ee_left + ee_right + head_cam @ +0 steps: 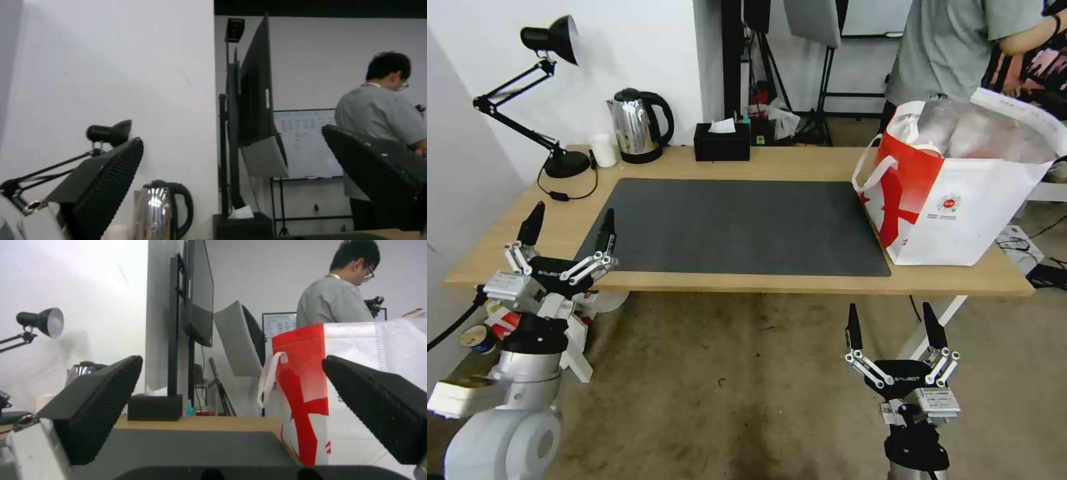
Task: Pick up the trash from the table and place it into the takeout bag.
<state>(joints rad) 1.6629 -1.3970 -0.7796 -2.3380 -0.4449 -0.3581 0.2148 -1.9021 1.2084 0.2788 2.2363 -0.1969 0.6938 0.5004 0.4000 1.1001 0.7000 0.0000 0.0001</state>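
The takeout bag (960, 200) stands upright on the right end of the table (787, 163), white with a red panel, its mouth open onto clear, crumpled plastic. The trash is out of view. The dark grey mat (734, 227) lies bare across the tabletop. My left gripper (570, 220) hovers open at the table's front left corner, its fingers pointing up over the mat's edge. Below the table's front edge, near the bag's end, my right gripper (892, 320) is open and holds nothing. The right wrist view looks between its open fingers (93, 400) at the bag (311, 373).
Along the far edge stand a black desk lamp (566, 163), a small white cup (603, 150), a steel kettle (639, 127) and a black tissue box (722, 141). Small clutter (477, 337) sits on the floor under the left end.
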